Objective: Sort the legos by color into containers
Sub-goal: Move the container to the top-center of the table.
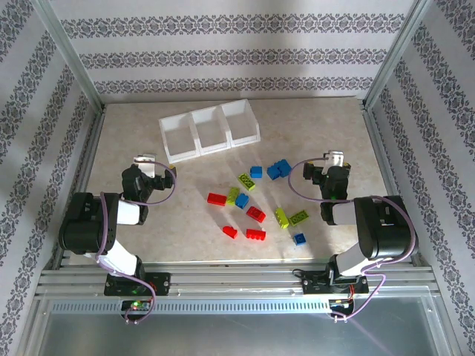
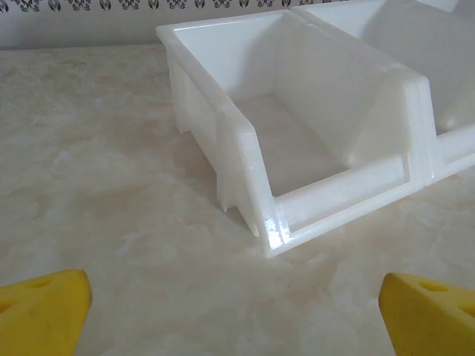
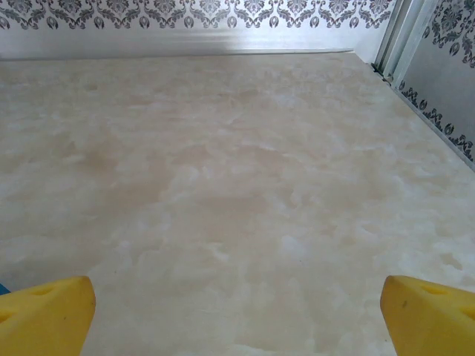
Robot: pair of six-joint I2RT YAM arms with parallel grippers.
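The legos lie scattered mid-table in the top view: red ones (image 1: 216,198) (image 1: 255,235), lime green ones (image 1: 246,181) (image 1: 281,217) and blue ones (image 1: 278,169) (image 1: 299,239). The containers (image 1: 194,127), three joined white bins, stand behind them; all three compartments look empty. My left gripper (image 1: 152,169) rests left of the bricks and is open. In the left wrist view its yellow fingertips (image 2: 44,311) frame bare table in front of the nearest bin (image 2: 223,148). My right gripper (image 1: 332,165) is at the right of the bricks. Its open fingertips (image 3: 430,315) hold nothing.
Patterned walls and metal frame posts (image 1: 70,55) enclose the beige marble-look table (image 1: 133,133). The right wall rail (image 3: 415,81) runs close beside my right gripper. A sliver of blue (image 3: 2,288) shows at the left edge of the right wrist view.
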